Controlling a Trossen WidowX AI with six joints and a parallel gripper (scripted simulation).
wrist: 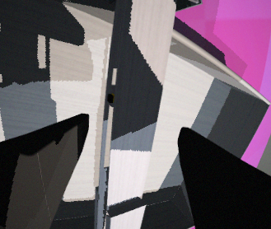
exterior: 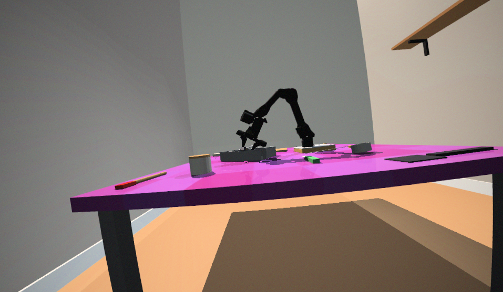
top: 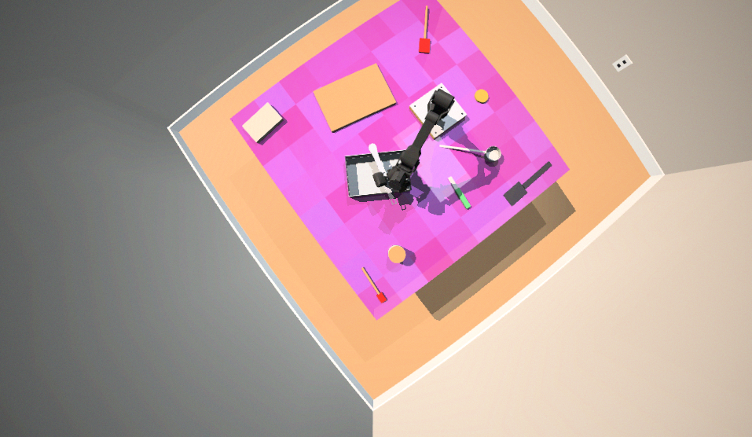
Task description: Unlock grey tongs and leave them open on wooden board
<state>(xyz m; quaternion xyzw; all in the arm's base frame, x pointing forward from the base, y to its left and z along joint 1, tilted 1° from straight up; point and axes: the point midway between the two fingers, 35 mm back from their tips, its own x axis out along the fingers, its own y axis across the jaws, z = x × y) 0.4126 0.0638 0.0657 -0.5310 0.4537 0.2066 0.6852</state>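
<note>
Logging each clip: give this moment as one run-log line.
phase: reaching for tongs | gripper: open, straddling tongs | tongs: across tin | board: untouched

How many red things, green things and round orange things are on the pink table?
Red spatulas: 2
Green-handled tool: 1
Round orange tops: 2
Total: 5
</note>
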